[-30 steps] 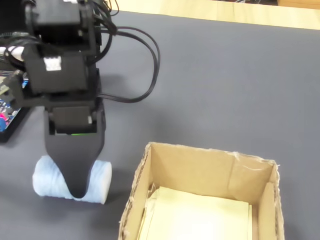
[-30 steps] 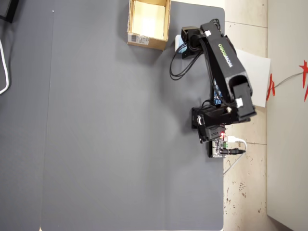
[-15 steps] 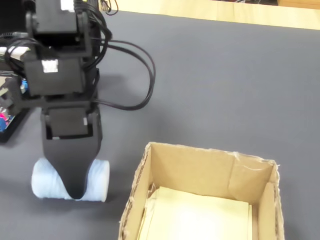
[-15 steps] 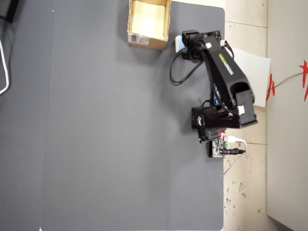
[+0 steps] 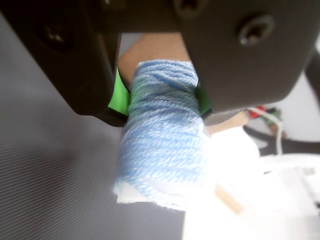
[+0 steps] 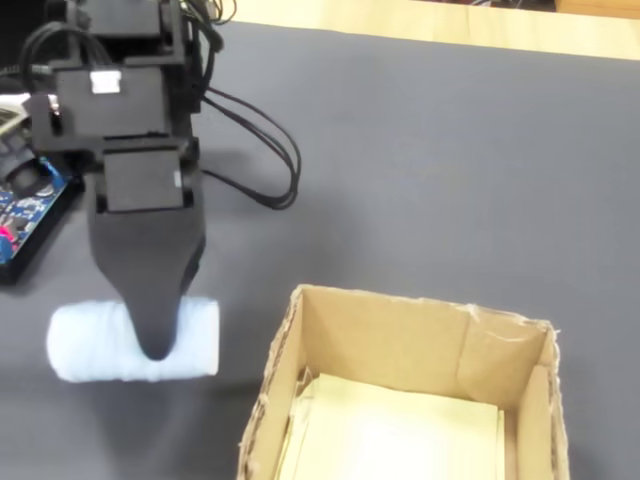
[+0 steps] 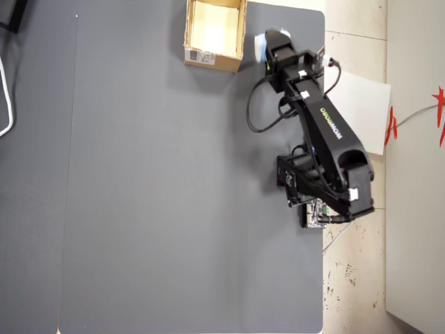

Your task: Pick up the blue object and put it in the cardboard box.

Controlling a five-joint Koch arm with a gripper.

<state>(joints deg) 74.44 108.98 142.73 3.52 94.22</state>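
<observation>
The gripper is clenched on the blue object. In the wrist view, 2 black jaws with green pads press the sides of the yarn-wound block near the upper centre of the frame, and the block bulges out below them.

In the fixed view, the blue object sits at the lower left of the frame, with 1 black jaw crossing its front. Whether it rests on the mat or is lifted clear cannot be told. The cardboard box occupies the lower centre and right of that frame, open at the top, with a pale yellowish floor. The block is outside the box, to the left of its left wall and apart from it.

In the overhead view, the cardboard box lies at the top centre on the dark grey mat, with a white label on its lower side. The blue object shows just to the right of the box, at the end of the black arm. A circuit board sits at the left edge of the fixed view.
</observation>
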